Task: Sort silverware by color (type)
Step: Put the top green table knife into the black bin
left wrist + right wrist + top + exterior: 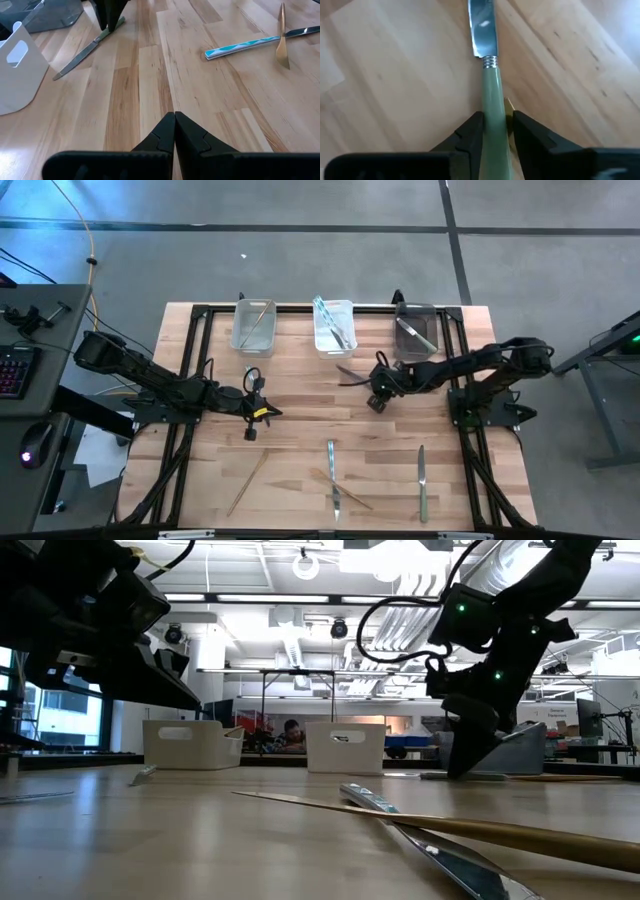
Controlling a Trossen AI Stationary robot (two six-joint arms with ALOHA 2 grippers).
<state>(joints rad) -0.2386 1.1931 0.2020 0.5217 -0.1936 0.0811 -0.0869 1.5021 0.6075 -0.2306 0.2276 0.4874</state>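
Right gripper (495,131) low over the table, green-handled knife (492,95) lying between its jaws — fingers parted, just beside the handle, blade pointing ahead, left gripper (174,131) clenched empty, well apart.

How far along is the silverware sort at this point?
Partly done. Three bins at the table's far edge already hold pieces. In hand: the right claw straddles a green-handled knife lying on the table, jaws open either side of its handle. The left claw waits shut over the table. Left: a gold piece, teal knife, gold fork and green knife.
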